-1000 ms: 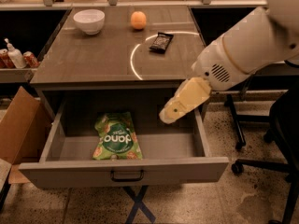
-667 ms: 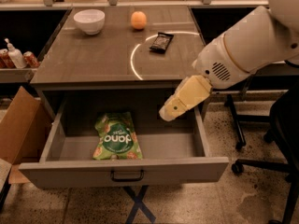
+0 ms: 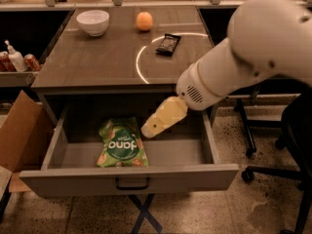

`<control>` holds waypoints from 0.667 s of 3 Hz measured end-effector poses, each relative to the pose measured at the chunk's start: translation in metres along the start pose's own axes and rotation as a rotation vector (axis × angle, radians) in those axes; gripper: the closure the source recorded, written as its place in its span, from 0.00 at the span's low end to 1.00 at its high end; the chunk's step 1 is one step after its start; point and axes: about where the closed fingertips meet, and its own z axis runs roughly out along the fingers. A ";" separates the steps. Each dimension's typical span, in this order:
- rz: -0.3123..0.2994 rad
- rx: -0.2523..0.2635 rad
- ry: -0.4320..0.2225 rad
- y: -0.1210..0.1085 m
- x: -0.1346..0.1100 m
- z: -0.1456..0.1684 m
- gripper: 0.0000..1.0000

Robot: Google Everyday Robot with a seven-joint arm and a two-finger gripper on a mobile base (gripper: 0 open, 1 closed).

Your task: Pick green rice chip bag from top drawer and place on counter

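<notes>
Claw (image 3: 148,129) hangs over the open drawer (image 3: 129,178), its tip just beside the upper right corner of the green chip bag (image 3: 122,144). Clenched or released, I cannot tell from here. The bag lies flat on the drawer floor, left of centre, label up. The white arm (image 3: 243,57) reaches in from the right. Up on the counter (image 3: 92,57) sit a white bowl (image 3: 93,21), an orange (image 3: 144,21) and a black wrapper (image 3: 168,44) by the pale arc. A cardboard box (image 3: 17,130) stands left of the drawer.
</notes>
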 end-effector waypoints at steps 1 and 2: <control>0.123 -0.002 0.040 0.006 0.020 0.073 0.00; 0.219 -0.013 0.037 0.018 0.043 0.133 0.00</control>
